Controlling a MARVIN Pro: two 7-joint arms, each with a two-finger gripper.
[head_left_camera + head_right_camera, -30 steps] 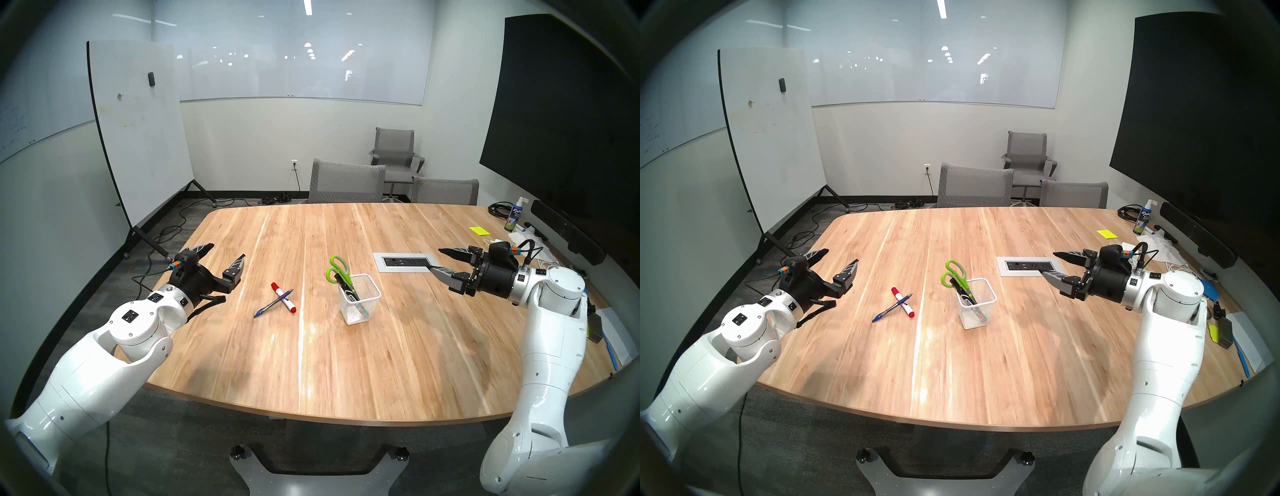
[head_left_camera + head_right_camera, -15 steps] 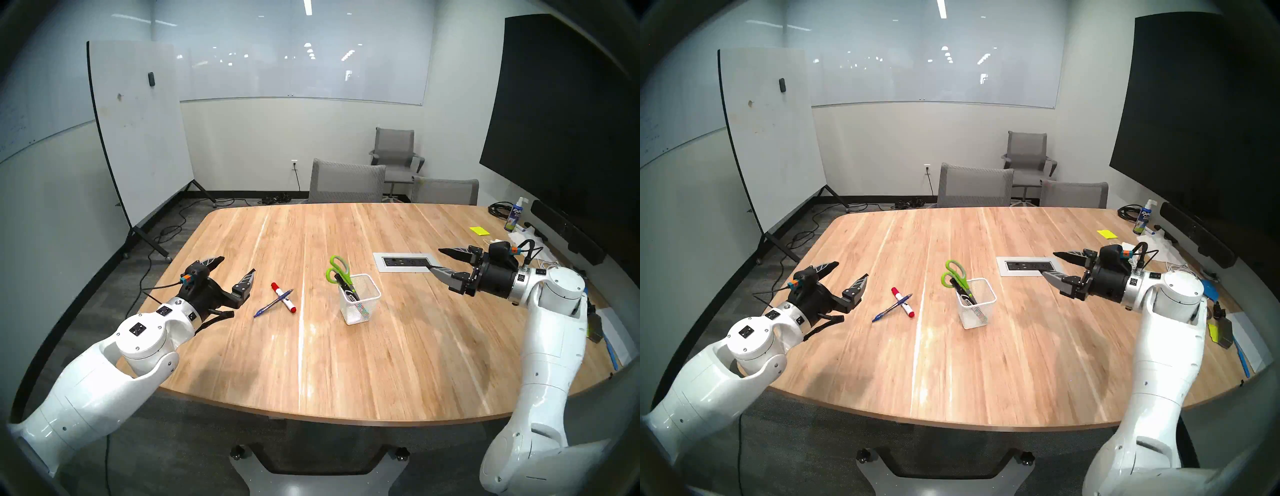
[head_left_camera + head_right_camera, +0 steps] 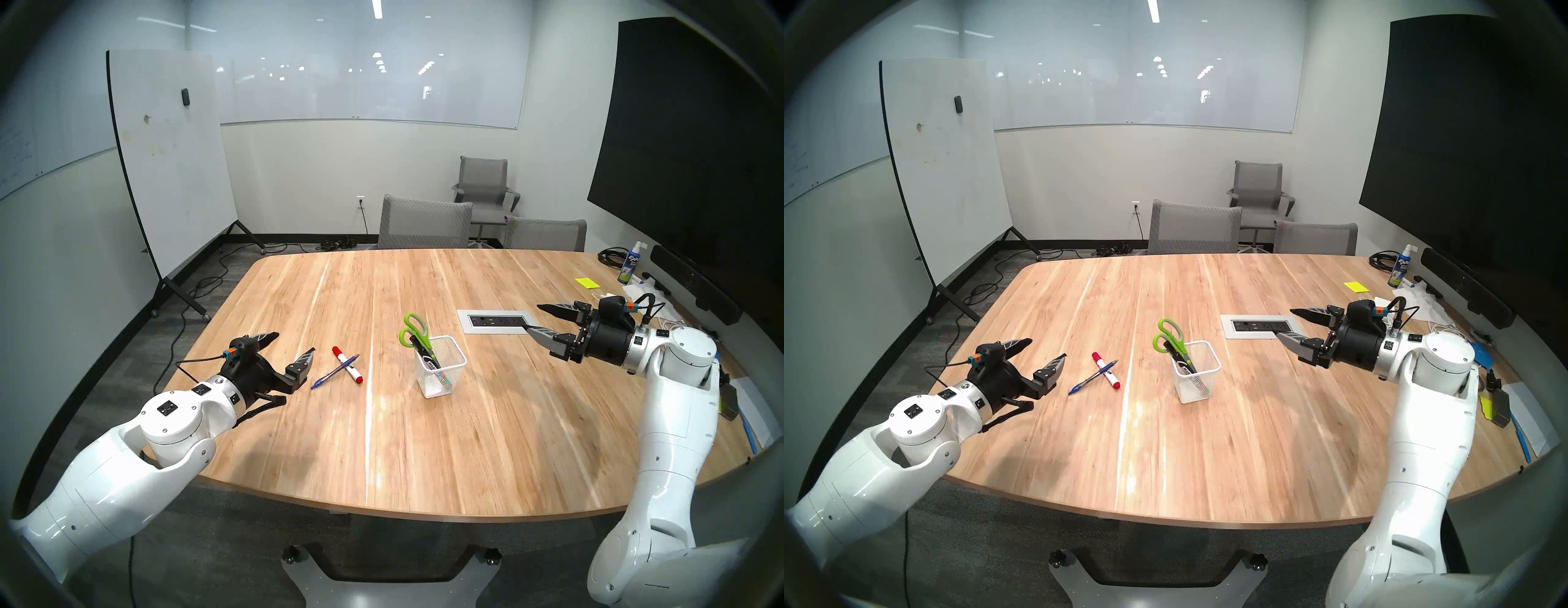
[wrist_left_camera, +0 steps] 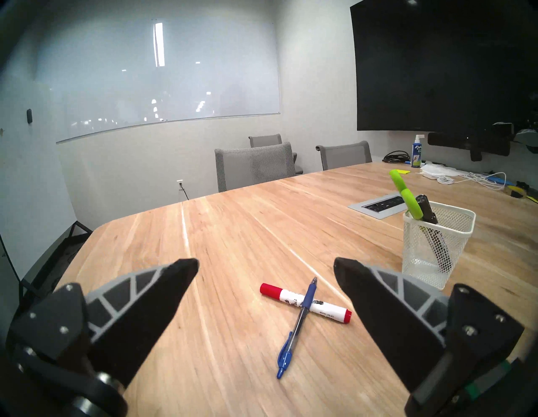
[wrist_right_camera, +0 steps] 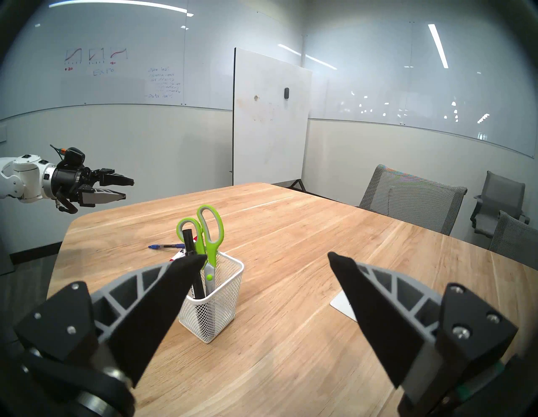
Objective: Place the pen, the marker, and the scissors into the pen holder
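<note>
The tabletop (image 3: 424, 446) is pale wood with long streaked grain and a rounded near edge. On it stands the pen holder (image 3: 441, 367), a small white wire-mesh cup, square with rounded corners. The scissors (image 3: 413, 333) stand in it, blades down, their lime-green loop handles with grey lining leaning up and to the far left over the rim. A black marker (image 3: 426, 354) leans beside them in the cup at the same slant.

Left of the cup, well apart from it, the pen (image 3: 335, 371) lies flat: slim, blue, with a clip, its long axis running from near left to far right. It lies across a white marker (image 3: 348, 364) with red ends, which runs from far left to near right, so the two form an X.

The left arm reaches in low over the left edge, nearly level; the left gripper (image 3: 292, 344) points toward the crossed pair, its black wedge-shaped fingers (image 4: 163, 294) spread wide and empty, just short of the pen. The right gripper (image 3: 539, 318) hangs level at the right, near a grey outlet panel (image 3: 494, 320), fingers equally wide and empty.
</note>
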